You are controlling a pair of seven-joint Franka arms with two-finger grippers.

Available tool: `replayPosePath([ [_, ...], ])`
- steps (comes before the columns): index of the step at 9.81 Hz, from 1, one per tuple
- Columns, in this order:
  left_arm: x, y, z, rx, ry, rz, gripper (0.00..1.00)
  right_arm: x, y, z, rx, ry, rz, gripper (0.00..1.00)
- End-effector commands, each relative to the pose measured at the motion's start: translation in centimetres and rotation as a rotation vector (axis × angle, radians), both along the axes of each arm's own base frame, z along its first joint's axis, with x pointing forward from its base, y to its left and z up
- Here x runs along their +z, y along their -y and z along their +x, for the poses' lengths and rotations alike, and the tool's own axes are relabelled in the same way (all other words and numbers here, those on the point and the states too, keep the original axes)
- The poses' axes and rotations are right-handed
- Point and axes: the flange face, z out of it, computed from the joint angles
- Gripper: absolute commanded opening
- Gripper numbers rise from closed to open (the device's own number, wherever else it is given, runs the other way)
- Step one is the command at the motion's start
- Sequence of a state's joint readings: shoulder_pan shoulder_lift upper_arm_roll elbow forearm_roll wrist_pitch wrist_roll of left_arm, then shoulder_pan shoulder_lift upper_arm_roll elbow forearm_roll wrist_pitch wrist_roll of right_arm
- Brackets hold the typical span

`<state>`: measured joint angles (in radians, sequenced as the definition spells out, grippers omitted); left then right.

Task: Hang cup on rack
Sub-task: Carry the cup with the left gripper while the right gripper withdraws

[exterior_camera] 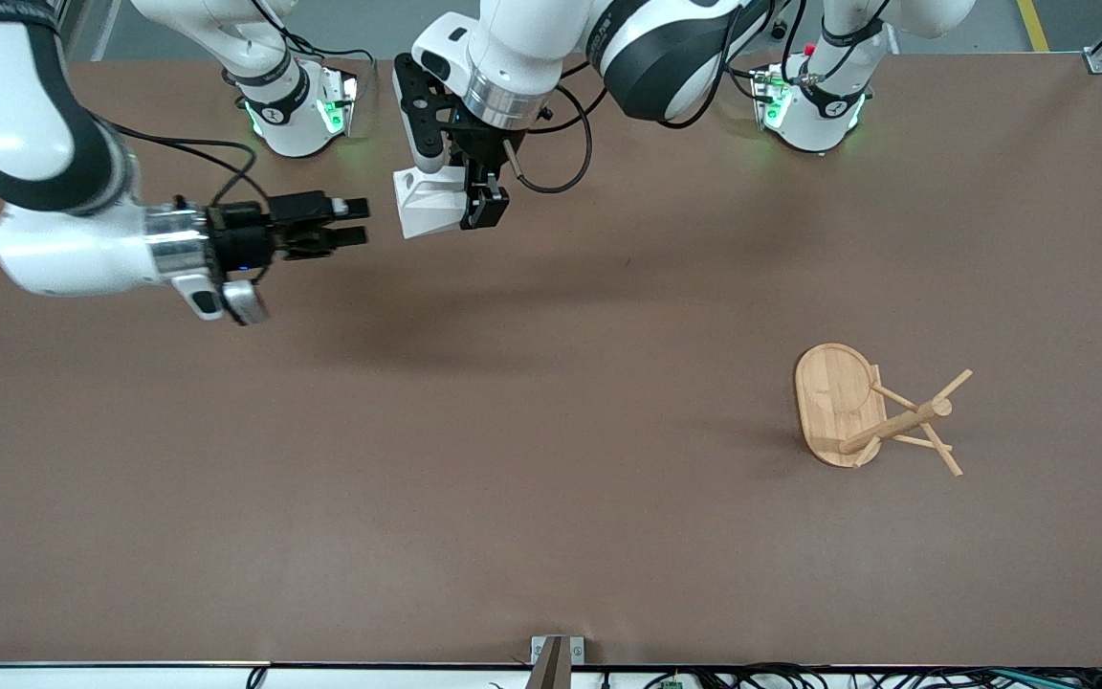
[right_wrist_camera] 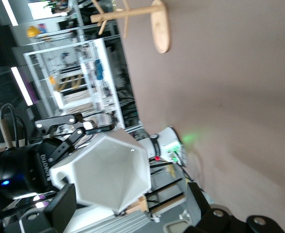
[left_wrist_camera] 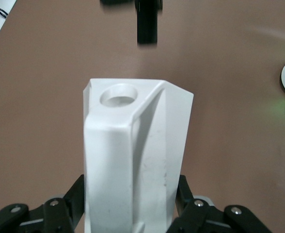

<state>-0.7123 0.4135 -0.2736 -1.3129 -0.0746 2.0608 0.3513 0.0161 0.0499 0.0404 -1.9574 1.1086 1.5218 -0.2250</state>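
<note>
**Cup in the left gripper, rack waiting on the table**

The left gripper [exterior_camera: 474,206] is closed on the cup [exterior_camera: 429,203], high over the table [exterior_camera: 551,536] near the robots' bases. The right gripper [exterior_camera: 352,221] hangs just beside the cup with its fingers apart, holding nothing. The rack [exterior_camera: 871,411] stands well apart, toward the left arm's end. The cup looks small, stiff and smooth, probably light but slippery; the flat facets seem the safest place to hold, leaving the handle hole [left_wrist_camera: 119,93] free for a peg

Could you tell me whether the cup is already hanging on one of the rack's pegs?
No, the cup is up in the air, clamped in the left gripper, while the rack stands bare toward the left arm's end of the table.
</note>
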Motion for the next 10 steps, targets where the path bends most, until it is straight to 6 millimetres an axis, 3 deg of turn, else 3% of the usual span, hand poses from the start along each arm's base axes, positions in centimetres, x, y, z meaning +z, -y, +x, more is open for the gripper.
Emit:
replayPosePath([
  [1, -2.3, -0.6, 1.2, 0.022, -0.023, 0.038, 0.01, 2.3, 5.8, 1.1, -0.031, 0.011, -0.249, 1.00],
  [3, -2.5, -3.4, 3.6, 0.143, -0.083, 0.071, 0.01, 2.6, 12.8, 1.6, -0.072, 0.042, -0.476, 1.00],
  [4, -1.2, -5.3, 4.5, 0.232, -0.112, 0.082, 0.01, 2.7, 14.6, 1.8, -0.077, 0.068, -0.574, 1.00],
  [6, 0.5, -9.2, 5.8, 0.462, -0.197, 0.141, 0.01, 1.9, 15.3, 2.9, -0.114, 0.108, -0.889, 1.00],
  [7, 1.2, -11.3, 6.7, 0.587, -0.225, 0.167, 0.01, 2.3, 15.9, 3.5, -0.172, 0.132, -0.946, 1.00],
  [8, 2.0, -13.5, 8.0, 0.679, -0.230, 0.175, 0.01, 3.6, 17.0, 3.9, -0.192, 0.196, -1.010, 1.00],
  [9, 2.2, -15.7, 9.0, 0.760, -0.259, 0.196, 0.01, 6.3, 18.1, 4.3, -0.190, 0.265, -1.106, 1.00],
  [10, 3.4, -17.5, 9.6, 0.833, -0.272, 0.182, 0.01, 8.3, 18.2, 4.4, -0.200, 0.285, -1.135, 1.00],
])
